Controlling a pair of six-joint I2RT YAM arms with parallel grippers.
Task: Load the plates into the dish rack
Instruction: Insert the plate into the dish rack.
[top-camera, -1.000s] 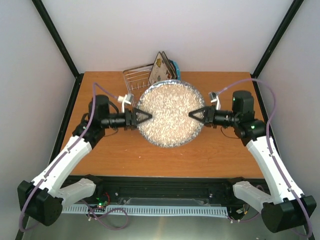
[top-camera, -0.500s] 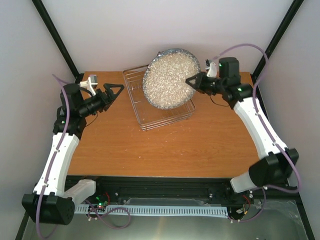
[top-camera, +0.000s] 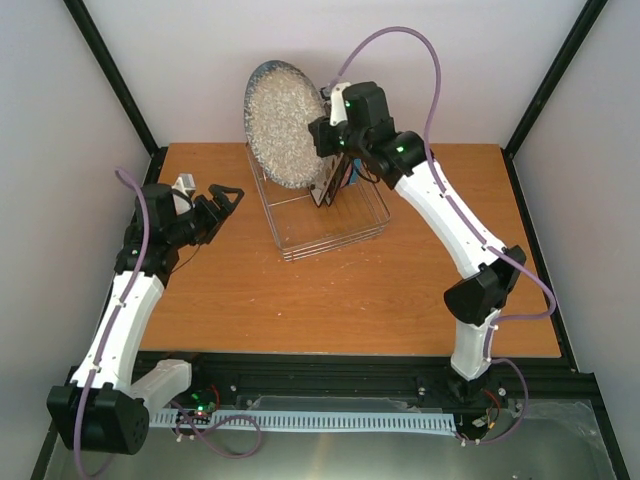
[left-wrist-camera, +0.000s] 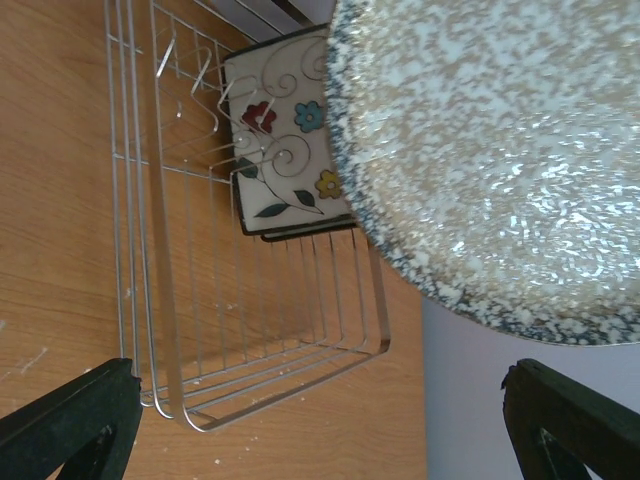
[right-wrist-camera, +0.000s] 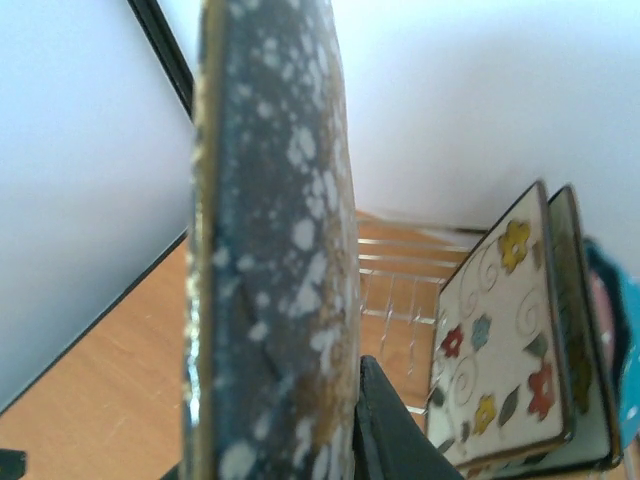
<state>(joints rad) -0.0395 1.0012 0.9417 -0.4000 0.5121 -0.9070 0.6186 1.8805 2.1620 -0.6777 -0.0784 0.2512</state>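
Note:
The round grey speckled plate (top-camera: 283, 122) stands on edge in the air over the left part of the wire dish rack (top-camera: 330, 232). My right gripper (top-camera: 322, 137) is shut on its rim; in the right wrist view the plate (right-wrist-camera: 270, 250) fills the gap beside one dark finger (right-wrist-camera: 395, 430). Square cream flowered plates (right-wrist-camera: 500, 330) stand upright in the rack, with a blue plate (right-wrist-camera: 622, 340) behind them. My left gripper (top-camera: 225, 200) is open and empty, left of the rack. Its view shows the rack (left-wrist-camera: 250, 330), a flowered plate (left-wrist-camera: 285, 150) and the speckled plate (left-wrist-camera: 500, 150).
The rack sits at the back centre of the wooden table (top-camera: 350, 300). Black frame posts (top-camera: 110, 75) rise at the back corners, with white walls close behind. Small crumbs lie on the wood near the rack's corner (left-wrist-camera: 30, 355).
My left gripper let go of the speckled plate, opened wide and drew back to the left. The right arm carried the plate up and back over the rack and turned it on edge.

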